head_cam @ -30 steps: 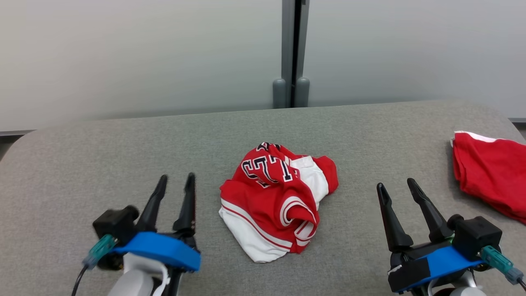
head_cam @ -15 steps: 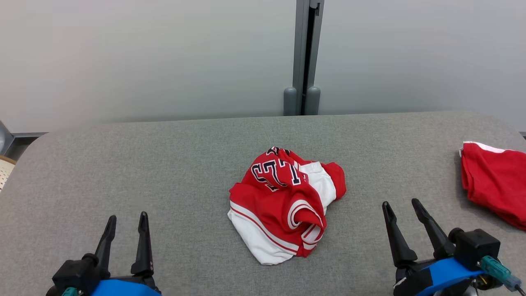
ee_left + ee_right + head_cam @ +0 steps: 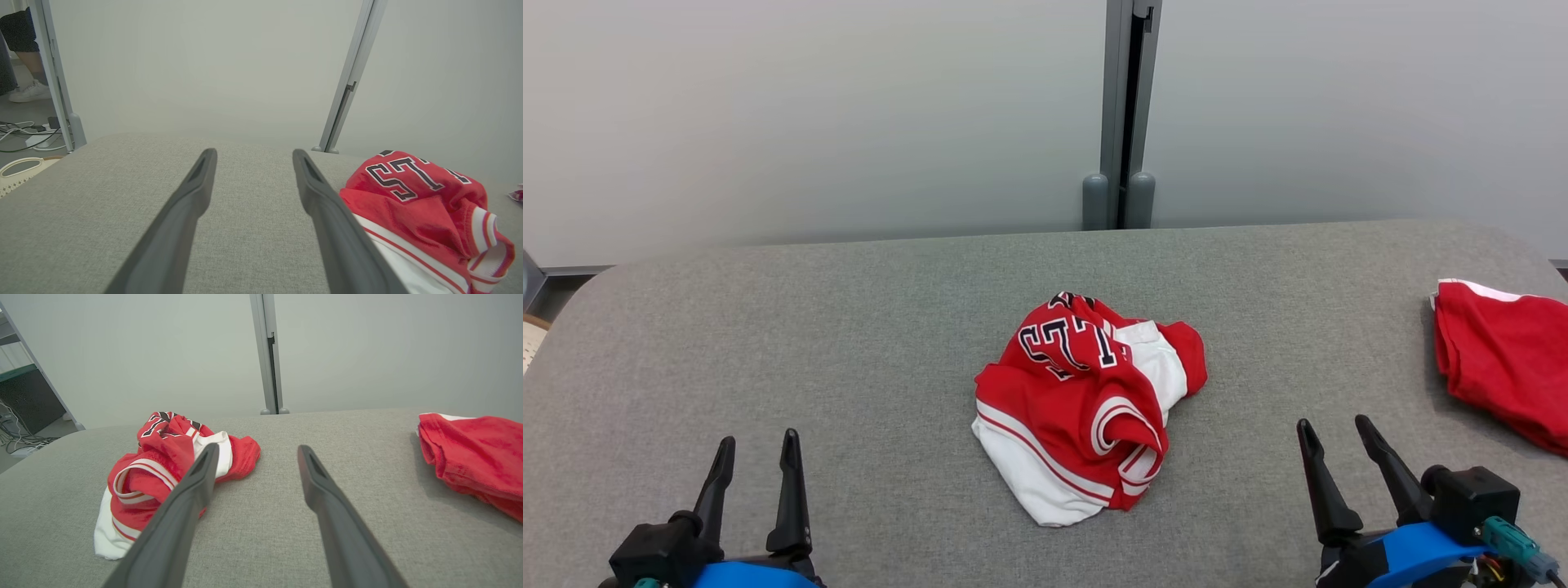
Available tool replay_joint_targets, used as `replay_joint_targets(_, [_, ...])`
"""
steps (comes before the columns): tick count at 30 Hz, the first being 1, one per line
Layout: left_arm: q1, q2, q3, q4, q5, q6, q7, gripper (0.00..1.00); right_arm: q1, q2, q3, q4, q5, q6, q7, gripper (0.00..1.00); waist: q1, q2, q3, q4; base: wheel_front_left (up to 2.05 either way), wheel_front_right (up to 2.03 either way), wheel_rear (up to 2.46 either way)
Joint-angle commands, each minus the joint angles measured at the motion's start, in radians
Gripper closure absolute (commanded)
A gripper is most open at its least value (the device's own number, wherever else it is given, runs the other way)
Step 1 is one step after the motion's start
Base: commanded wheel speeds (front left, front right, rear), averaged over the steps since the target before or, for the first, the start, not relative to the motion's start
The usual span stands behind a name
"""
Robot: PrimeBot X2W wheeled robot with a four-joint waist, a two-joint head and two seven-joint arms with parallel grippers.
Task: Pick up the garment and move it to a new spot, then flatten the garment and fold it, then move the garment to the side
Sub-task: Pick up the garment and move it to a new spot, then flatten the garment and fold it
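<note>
A crumpled red and white garment (image 3: 1086, 404) with dark lettering lies in a heap at the middle of the grey table (image 3: 849, 327). My left gripper (image 3: 757, 445) stands open at the lower left, well apart from the heap. At the lower right my right gripper (image 3: 1335, 430) is open too, with nothing between its fingers. In the left wrist view the garment (image 3: 425, 204) lies right of my open left gripper (image 3: 253, 155). In the right wrist view the garment (image 3: 163, 465) lies to the left, partly behind one finger of my open right gripper (image 3: 255, 451).
A second red garment (image 3: 1507, 367) lies folded at the table's right edge, also seen as a red pile (image 3: 474, 449) in the right wrist view. A grey wall with a vertical post (image 3: 1123, 114) stands behind the table. A person's leg and shoe (image 3: 26, 87) and floor cables (image 3: 24, 130) show far left.
My left gripper has drawn back toward the lower left, away from the garment. The right gripper has sunk slightly lower. The camera has shifted a little; the garment lies as before.
</note>
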Motion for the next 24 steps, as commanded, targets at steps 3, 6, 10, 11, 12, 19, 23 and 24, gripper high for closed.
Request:
replay_joint_targets(3, [0.014,0.008,0.007,-0.015,-0.006,0.011,0.007,0.00,0.003,0.000,0.001,0.004,-0.008,0.001,-0.002,0.00,0.0001,-0.0001,0.003,-0.003,0.00,0.00,0.00])
replay_joint_targets(6, [0.016,0.010,0.007,-0.024,-0.010,0.016,0.013,0.00,0.001,0.000,0.002,0.006,-0.008,0.001,-0.003,0.00,0.0001,-0.0001,0.006,-0.004,0.00,0.00,0.00])
replay_joint_targets(10, [0.016,0.005,0.003,-0.035,-0.015,0.024,0.028,0.00,-0.002,0.000,0.007,0.008,-0.004,0.001,0.000,0.00,0.0001,-0.0001,0.009,-0.001,0.00,0.00,0.00])
replay_joint_targets(11, [0.015,0.004,0.001,-0.039,-0.016,0.024,0.032,0.00,-0.004,0.000,0.010,0.009,-0.002,0.001,0.002,0.00,0.0001,-0.0001,0.010,0.001,0.00,0.00,0.00])
replay_joint_targets(12, [0.014,0.002,-0.002,-0.042,-0.017,0.026,0.035,0.00,-0.008,0.000,0.016,0.010,-0.001,0.001,0.005,0.00,0.0001,-0.0001,0.011,0.003,0.00,0.00,0.00])
replay_joint_targets(19, [0.021,0.000,-0.015,-0.071,-0.017,0.033,0.050,0.00,-0.072,0.000,0.100,0.048,-0.011,0.001,0.071,0.00,0.0001,-0.0001,0.022,0.019,0.00,0.00,0.00])
replay_joint_targets(23, [0.019,0.002,-0.021,-0.084,-0.016,0.036,0.054,0.00,-0.140,0.000,0.168,0.118,-0.025,0.001,0.144,0.00,0.0001,-0.0001,0.031,0.035,0.00,0.00,0.00])
replay_joint_targets(24, [0.017,0.003,-0.023,-0.088,-0.015,0.036,0.056,0.00,-0.160,0.000,0.184,0.141,-0.027,0.001,0.159,0.00,0.0001,-0.0001,0.034,0.040,0.00,0.00,0.00])
